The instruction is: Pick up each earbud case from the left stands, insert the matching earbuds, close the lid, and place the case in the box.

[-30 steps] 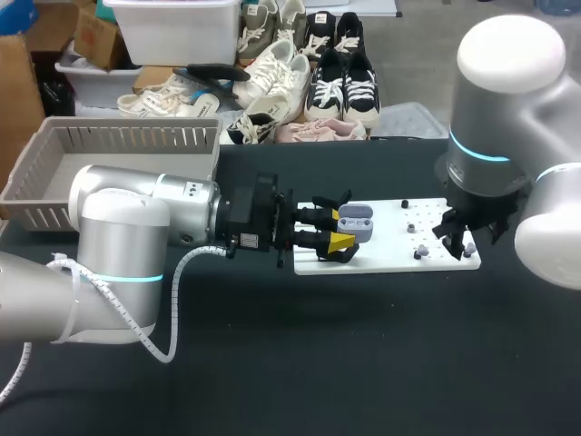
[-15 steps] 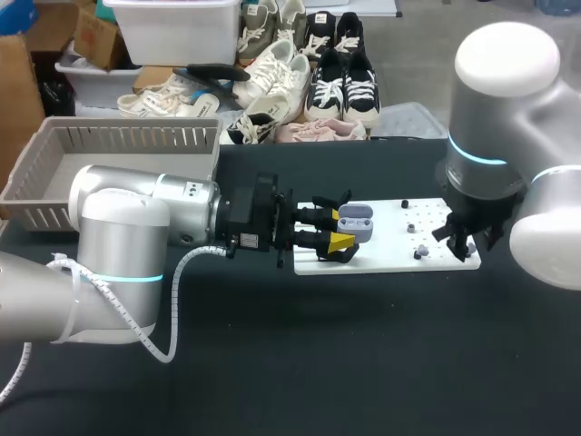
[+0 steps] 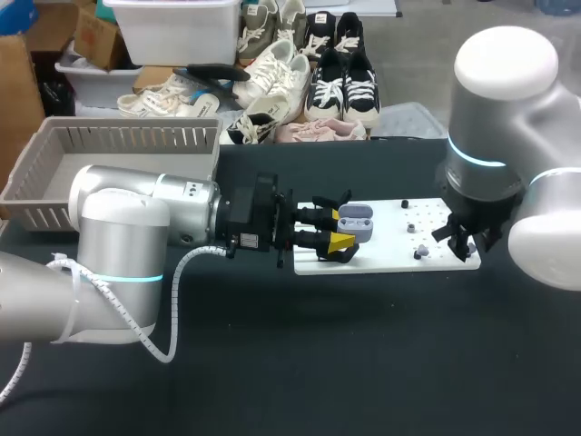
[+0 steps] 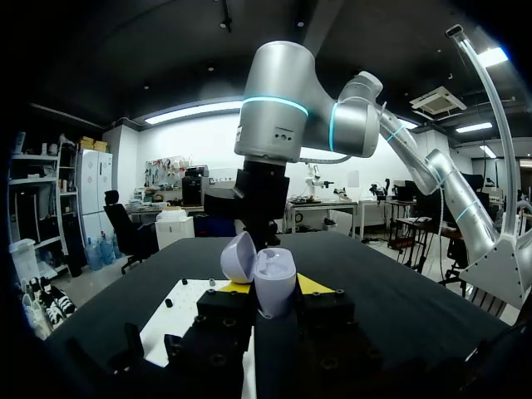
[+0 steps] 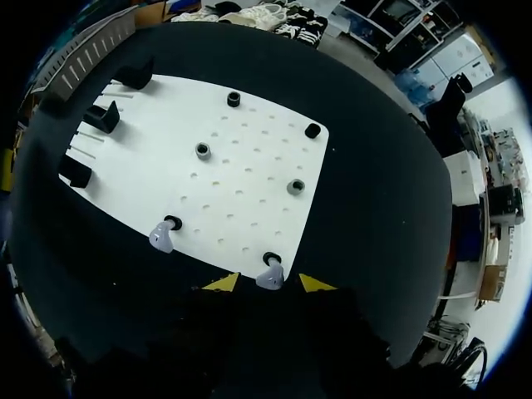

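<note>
A lavender earbud case (image 4: 268,281) with its lid open stands upright between my left gripper's (image 4: 273,288) yellow tips, which are shut on it. In the head view that case (image 3: 355,221) hangs over the left end of the white board (image 3: 390,259). My right gripper (image 5: 268,283) is low over the board's (image 5: 241,166) near edge, open, with a lavender earbud (image 5: 270,277) on its peg between the two tips and a small gap on each side. A second earbud (image 5: 161,237) sits on a peg beside it. From above, the right gripper (image 3: 463,241) is at the board's right end.
Small black and grey pegs (image 5: 296,187) dot the board, and black stands (image 5: 100,116) line its far end. A grey slatted basket (image 3: 54,195) sits at the table's back left. Bare black tabletop (image 3: 363,363) lies in front of the board.
My right gripper's fingers have drawn closer together around the earbud, and the right arm has shifted slightly left. The left arm and the case have not moved.
</note>
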### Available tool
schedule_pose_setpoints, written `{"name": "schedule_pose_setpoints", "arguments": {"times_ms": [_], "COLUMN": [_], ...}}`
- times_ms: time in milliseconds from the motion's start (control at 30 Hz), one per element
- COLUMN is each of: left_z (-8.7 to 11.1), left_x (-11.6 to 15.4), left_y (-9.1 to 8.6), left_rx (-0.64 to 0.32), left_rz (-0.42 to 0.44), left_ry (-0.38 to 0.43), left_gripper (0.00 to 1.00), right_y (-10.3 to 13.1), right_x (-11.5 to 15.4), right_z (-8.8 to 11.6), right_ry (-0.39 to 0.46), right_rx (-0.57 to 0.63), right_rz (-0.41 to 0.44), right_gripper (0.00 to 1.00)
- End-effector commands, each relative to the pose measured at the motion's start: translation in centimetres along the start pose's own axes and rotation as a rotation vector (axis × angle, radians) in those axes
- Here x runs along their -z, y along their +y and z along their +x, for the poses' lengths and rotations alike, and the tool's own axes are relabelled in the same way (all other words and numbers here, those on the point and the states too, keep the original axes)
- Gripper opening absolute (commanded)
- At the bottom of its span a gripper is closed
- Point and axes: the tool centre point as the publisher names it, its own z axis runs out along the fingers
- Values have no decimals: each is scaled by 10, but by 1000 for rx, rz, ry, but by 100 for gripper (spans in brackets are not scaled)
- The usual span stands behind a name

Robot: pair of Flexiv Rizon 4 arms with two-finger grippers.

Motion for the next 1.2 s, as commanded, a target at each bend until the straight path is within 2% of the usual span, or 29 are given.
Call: {"name": "schedule_pose_setpoints", "arguments": {"times_ms": [33,267,400,733,1000,1200], "left_z": [1,1,1,1,1,1], "left_x": [0,0,0,0,0,0], "left_y": [0,0,0,0,0,0], "left_rx": [-1,-1,-1,-1,-1,-1], "left_rz": [-1,-1,-1,-1,-1,-1], "left_ry": [-2,-2,-2,-2,-2,-2], "left_gripper": [0,0,0,0,0,0], "right_y": [1,1,1,0,0,-1], "right_x": [-2,-3,-4,-5,-7,-6], "right_z": [-1,-1,-1,1,1,4], "right_ry": [-3,2,3,7,7,6], "right_rx": [-5,-8,-8,-8,-8,-15], "right_rz": [6,3,3,0,-1,-4], "right_gripper": [36,34,25,23,0,0]}}
